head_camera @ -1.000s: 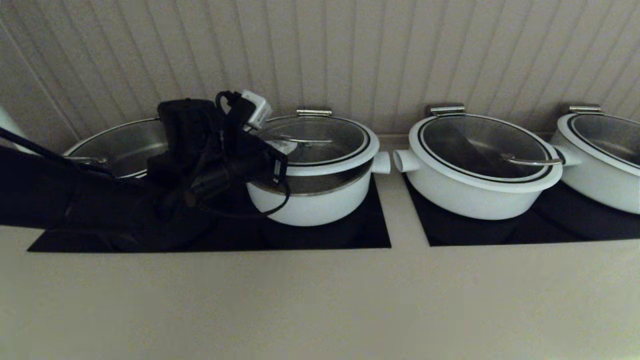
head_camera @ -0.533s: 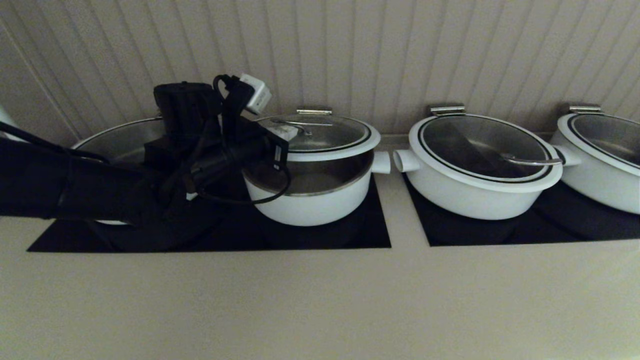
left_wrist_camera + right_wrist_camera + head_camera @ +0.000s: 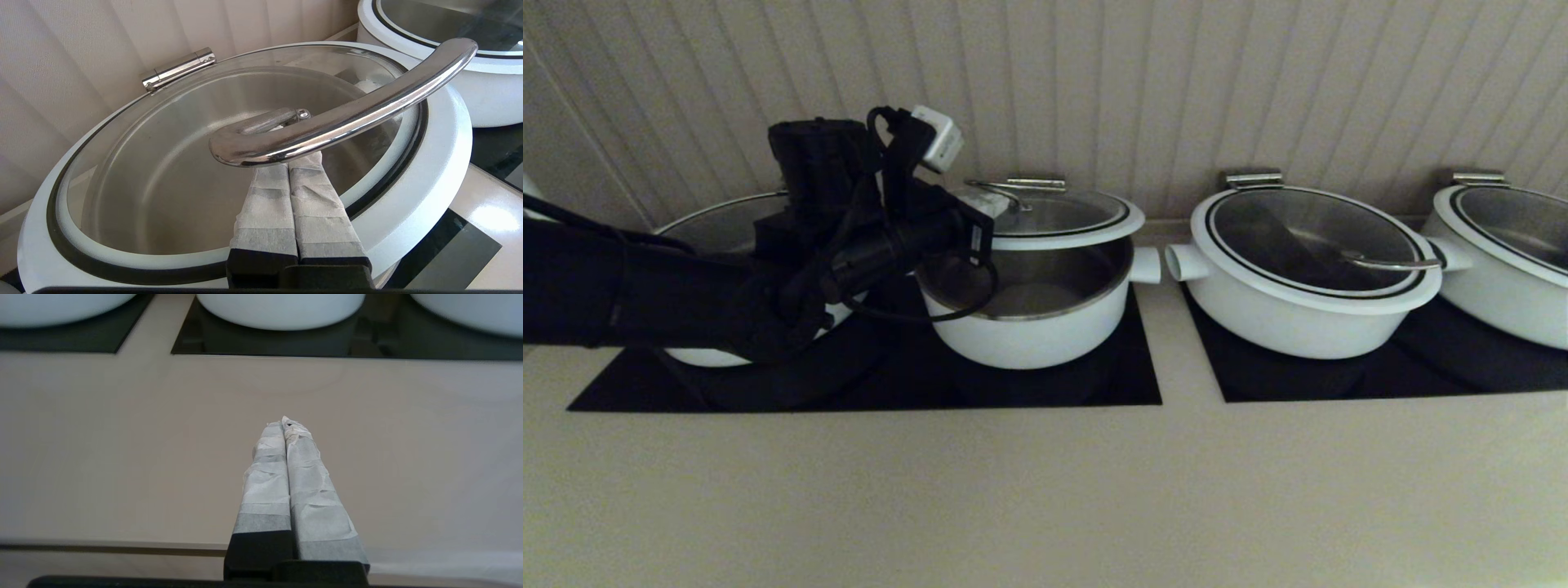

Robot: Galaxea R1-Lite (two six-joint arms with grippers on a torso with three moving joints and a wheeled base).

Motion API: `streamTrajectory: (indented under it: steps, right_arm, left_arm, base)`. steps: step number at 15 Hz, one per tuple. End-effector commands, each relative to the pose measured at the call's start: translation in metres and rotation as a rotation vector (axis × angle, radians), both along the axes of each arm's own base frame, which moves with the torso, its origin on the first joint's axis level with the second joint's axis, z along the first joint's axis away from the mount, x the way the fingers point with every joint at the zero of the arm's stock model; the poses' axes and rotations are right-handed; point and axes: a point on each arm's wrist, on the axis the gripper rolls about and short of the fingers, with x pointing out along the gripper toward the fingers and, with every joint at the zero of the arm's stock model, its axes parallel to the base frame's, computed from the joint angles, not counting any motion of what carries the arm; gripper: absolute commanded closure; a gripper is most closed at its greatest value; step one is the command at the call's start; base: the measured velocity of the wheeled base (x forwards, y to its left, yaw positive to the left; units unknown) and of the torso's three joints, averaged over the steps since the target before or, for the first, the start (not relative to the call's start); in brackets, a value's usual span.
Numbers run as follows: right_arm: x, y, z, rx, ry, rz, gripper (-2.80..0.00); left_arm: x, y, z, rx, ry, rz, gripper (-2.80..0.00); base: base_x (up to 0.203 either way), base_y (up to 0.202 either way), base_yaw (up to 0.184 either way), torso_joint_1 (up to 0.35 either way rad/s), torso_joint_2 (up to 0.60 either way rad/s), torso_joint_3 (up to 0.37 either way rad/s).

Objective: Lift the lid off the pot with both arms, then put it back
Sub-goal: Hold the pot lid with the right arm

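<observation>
The right gripper (image 3: 284, 424) hangs idle over the tabletop (image 3: 1045, 490), fingers pressed together. Further back, the left gripper (image 3: 288, 163), fingers pressed together, hooks under the handle (image 3: 347, 114) of the lid (image 3: 1058, 220). Lift slowly and level above the pot (image 3: 1029, 314). The lid now hangs higher than a second ago.

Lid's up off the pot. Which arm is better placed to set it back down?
Left. The left gripper, fingers together, is hooked under the lid's steel handle, holding it tilted above the pot. The right gripper is shut over bare counter, away from the pots.
</observation>
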Motion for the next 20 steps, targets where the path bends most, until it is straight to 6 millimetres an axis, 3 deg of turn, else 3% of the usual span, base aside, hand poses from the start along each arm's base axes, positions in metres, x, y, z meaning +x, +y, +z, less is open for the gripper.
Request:
streamTrajectory:
  steps: [1,3,5,8,14,17,20]
  right_arm:
    - [0.000,0.001,0.001,-0.059,-0.002,0.027,0.00]
    - [0.000,0.001,0.004,-0.109,-0.005,0.050,0.00]
    - [0.002,0.002,0.021,-0.093,0.001,0.110,0.00]
    - [0.021,0.004,0.053,-0.058,0.062,0.200,0.00]
    - [0.093,0.013,0.088,-0.022,0.121,0.564,0.00]
    - [0.138,0.020,0.093,-0.026,0.116,0.744,0.00]
    - [0.180,0.041,0.093,-0.047,0.081,0.902,0.00]
  left_arm:
    - [-0.001,0.000,-0.001,-0.001,-0.001,-0.001,0.00]
    - [-0.001,0.000,-0.004,0.001,0.009,-0.001,0.00]
    - [-0.001,0.000,-0.005,0.002,0.012,-0.001,0.00]
    - [-0.001,0.000,-0.005,0.001,0.012,-0.001,0.00]
    - [0.000,0.001,-0.006,0.000,0.014,0.002,0.00]
    - [0.001,0.001,-0.007,0.001,0.017,0.003,0.00]
    - [0.002,0.001,-0.008,0.003,0.020,0.003,0.00]
  base:
    - [0.000,0.000,0.000,0.000,0.00,0.000]
    - [0.000,0.000,0.000,0.000,0.00,0.000]
    - [0.000,0.000,0.000,0.000,0.00,0.000]
    - [0.000,0.000,0.000,0.000,0.00,0.000]
    - [0.000,0.000,0.000,0.000,0.00,0.000]
    - [0.000,0.000,0.000,0.000,0.00,0.000]
    - [0.000,0.000,0.000,0.000,0.00,0.000]
